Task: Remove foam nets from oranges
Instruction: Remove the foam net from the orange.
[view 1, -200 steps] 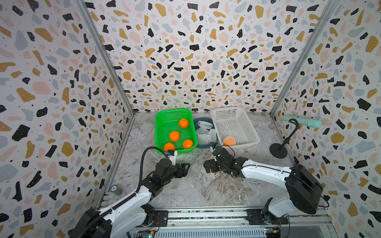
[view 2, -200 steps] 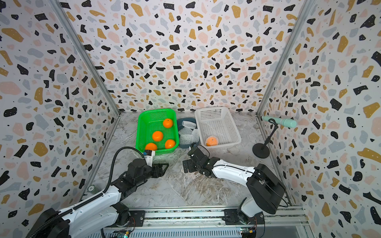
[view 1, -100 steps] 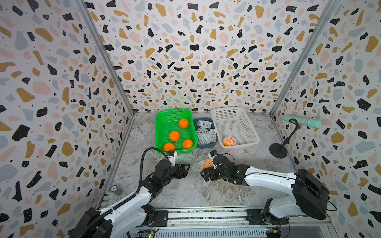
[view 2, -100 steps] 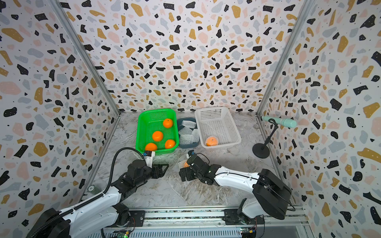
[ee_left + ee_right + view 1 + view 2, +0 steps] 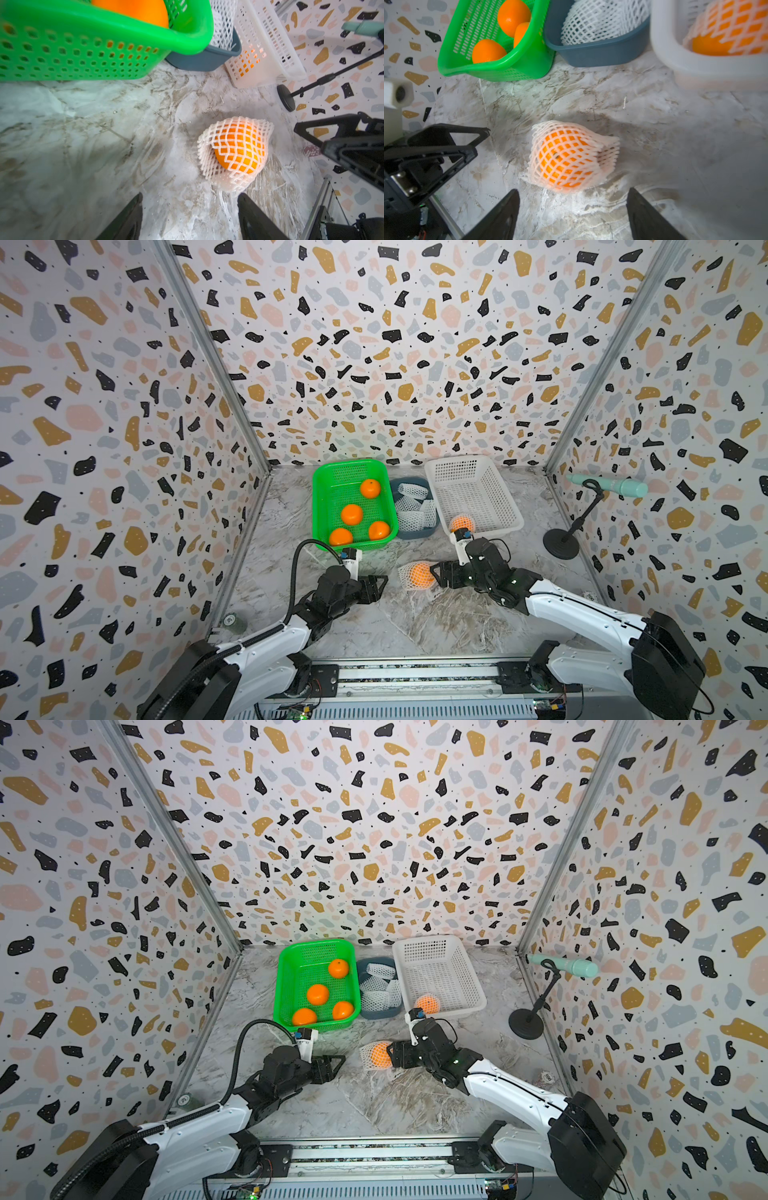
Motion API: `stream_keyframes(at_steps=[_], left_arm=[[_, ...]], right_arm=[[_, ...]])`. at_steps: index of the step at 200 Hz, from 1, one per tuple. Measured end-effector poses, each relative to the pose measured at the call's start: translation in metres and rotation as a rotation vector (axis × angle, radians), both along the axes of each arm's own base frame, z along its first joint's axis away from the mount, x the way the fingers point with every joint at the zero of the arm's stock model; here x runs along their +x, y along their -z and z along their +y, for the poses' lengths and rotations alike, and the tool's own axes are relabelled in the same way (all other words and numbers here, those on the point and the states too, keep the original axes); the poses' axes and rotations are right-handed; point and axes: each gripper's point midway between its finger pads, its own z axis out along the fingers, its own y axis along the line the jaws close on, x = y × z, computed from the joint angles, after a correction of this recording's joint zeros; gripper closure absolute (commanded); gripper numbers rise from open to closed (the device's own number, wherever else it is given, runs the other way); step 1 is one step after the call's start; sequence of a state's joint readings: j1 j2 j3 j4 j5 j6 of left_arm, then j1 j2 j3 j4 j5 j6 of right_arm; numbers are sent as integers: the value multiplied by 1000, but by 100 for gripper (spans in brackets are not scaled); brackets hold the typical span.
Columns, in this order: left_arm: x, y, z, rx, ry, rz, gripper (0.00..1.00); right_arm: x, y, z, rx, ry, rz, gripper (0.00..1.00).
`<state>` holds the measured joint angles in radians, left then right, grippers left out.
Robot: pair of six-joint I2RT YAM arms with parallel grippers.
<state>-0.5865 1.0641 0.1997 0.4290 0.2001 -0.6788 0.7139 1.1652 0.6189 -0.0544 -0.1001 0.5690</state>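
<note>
Looking down from high above the front rail (image 5: 415,672) in both top views, facing the back wall (image 5: 395,344), taking in basically the whole scene. Riding low and close on each wrist, staring across the marble table (image 5: 83,135) at the same netted orange (image 5: 234,151) from opposite sides.

One netted orange (image 5: 417,576) lies on the table (image 5: 395,626) — white mesh loose around it; a second netted orange (image 5: 462,524) sits in the white basket (image 5: 473,493); four bare oranges (image 5: 351,514) rest in the green basket (image 5: 321,506); empty nets (image 5: 411,506) — white, crumpled — fill the grey tub (image 5: 417,533).
</note>
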Motion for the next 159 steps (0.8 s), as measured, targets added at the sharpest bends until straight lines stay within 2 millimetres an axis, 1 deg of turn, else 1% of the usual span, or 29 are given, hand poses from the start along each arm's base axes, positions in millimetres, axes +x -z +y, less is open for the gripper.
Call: stream_keyframes(at_steps=[7,21,36,49,56,68,79,108,132,159], left_arm=[[-1,4,-2,-4,4,12,35],[-4,10,-8,-9,17,31,36],[-7,16,-14,-12,29,50,40],[-9,21,-18,-13,39,61,46],[-9,23,-20,-14,40,68,49],[-10,26,-23,-15,44,77,51],[-10,30,-24,-15,45,86,55],[-8,33,-29,-15,45,100,60],[-3,28,-36,-27,51,91,62],[5,22,-44,-38,56,76,68]], right_arm=[[2,3,-5,-1,1,4,29],[7,7,-13,-5,-4,9,35],[11,7,-18,0,-16,3,43],[14,5,-17,16,-35,-5,47],[15,5,-15,25,-46,-9,51],[16,5,-12,36,-67,-9,56],[15,6,-8,44,-88,-7,57],[15,11,-1,64,-123,4,62],[13,16,2,76,-138,11,63],[10,21,3,85,-146,22,65]])
